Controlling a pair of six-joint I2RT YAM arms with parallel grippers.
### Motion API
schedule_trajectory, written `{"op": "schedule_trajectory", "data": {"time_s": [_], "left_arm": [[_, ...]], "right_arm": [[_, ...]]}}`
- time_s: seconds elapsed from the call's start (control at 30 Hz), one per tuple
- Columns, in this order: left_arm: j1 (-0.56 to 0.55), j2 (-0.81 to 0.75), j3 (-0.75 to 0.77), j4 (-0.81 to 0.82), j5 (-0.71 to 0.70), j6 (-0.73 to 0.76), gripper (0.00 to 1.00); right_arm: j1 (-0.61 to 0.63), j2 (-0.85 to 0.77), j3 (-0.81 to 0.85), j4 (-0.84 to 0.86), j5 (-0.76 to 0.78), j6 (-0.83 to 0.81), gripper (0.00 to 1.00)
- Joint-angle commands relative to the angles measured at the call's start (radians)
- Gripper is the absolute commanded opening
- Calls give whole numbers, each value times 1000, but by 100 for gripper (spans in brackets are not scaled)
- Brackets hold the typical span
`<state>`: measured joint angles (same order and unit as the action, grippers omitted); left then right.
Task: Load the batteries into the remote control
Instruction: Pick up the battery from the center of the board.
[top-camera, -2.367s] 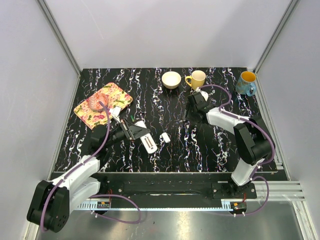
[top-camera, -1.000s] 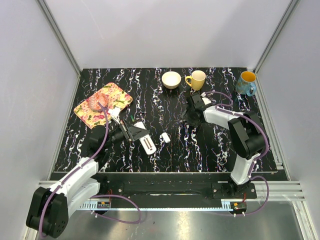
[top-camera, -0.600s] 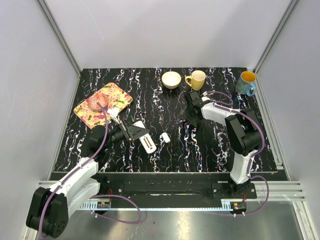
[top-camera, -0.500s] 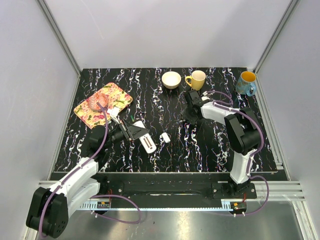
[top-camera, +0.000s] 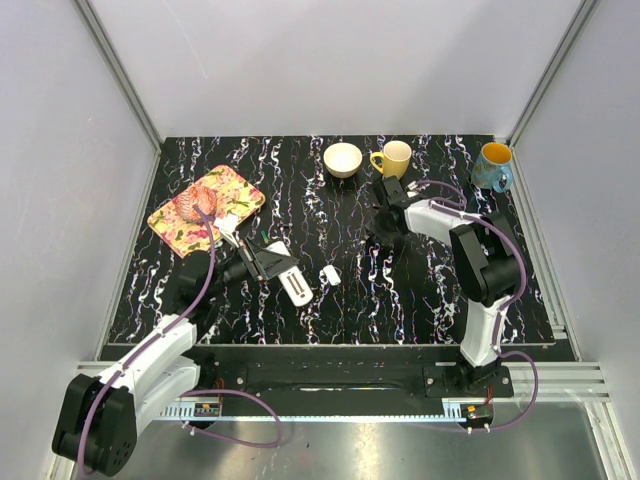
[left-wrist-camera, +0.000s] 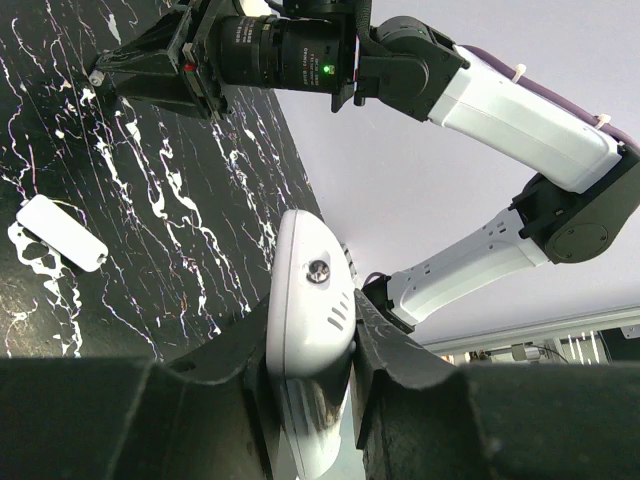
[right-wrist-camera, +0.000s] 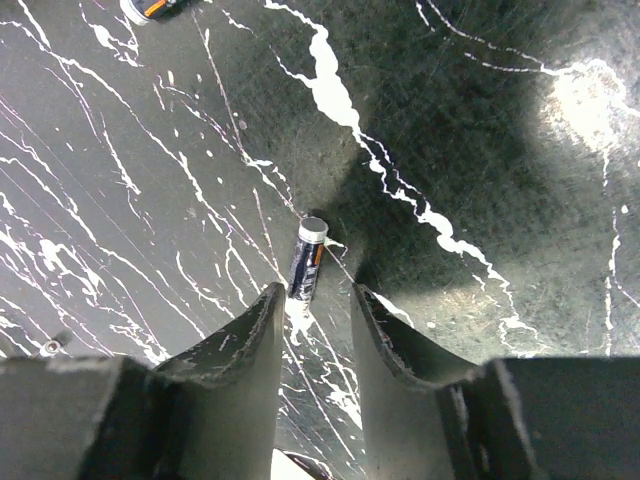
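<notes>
My left gripper (top-camera: 268, 263) is shut on the slim white remote control (top-camera: 293, 283), gripping its long sides; in the left wrist view the remote (left-wrist-camera: 308, 280) stands between the jaws with a screw facing the camera. The loose white rounded piece (top-camera: 329, 273) lies on the table to its right, and it also shows in the left wrist view (left-wrist-camera: 62, 232). My right gripper (right-wrist-camera: 315, 292) is open, just above the table. A dark blue battery (right-wrist-camera: 306, 262) lies just beyond its fingertips, nearer the left finger. A second battery (right-wrist-camera: 150, 8) lies at the top edge. In the top view the right gripper (top-camera: 381, 232) points down.
A cream bowl (top-camera: 343, 159), a yellow mug (top-camera: 394, 158) and a blue mug (top-camera: 493, 167) stand along the far edge. A floral mat (top-camera: 205, 210) with a pink object lies at the far left. The table (top-camera: 420, 290) is black with white veins.
The right arm has drawn in and its wrist has turned, with the gripper now pointing down near the yellow mug. The left arm holds the remote as before.
</notes>
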<state>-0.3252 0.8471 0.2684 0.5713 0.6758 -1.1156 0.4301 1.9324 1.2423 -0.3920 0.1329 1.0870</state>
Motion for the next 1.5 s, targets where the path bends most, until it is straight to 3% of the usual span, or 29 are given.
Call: {"op": "schedule_trajectory", "data": {"time_s": [0.0,0.47,0.57,0.77,0.97,1.2,1.27,1.47], "left_arm": [[3,-13,-3,70,-18,-10,0],[3,-8,-8,68,-5,-10,0],[3,-6,-6,67,-7,-9,0],[3,10,-5,70,-13,-6,0],[3,18,-1,67,-15,-4,0],[3,15,-6,61,-24,0,0],[3,15,-6,61,-28,-1,0],[2,35,11,56,-61,-7,0]], "right_arm": [[-11,42,14,-76,8,-67,40],[-13,111,138,-229,16,-390,22],[-8,83,109,-231,11,-467,23],[10,54,77,-243,19,-529,36],[15,74,77,-237,24,-527,36],[13,83,86,-231,27,-530,15],[13,67,71,-219,33,-539,2],[39,-123,0,-211,16,-594,0]]}}
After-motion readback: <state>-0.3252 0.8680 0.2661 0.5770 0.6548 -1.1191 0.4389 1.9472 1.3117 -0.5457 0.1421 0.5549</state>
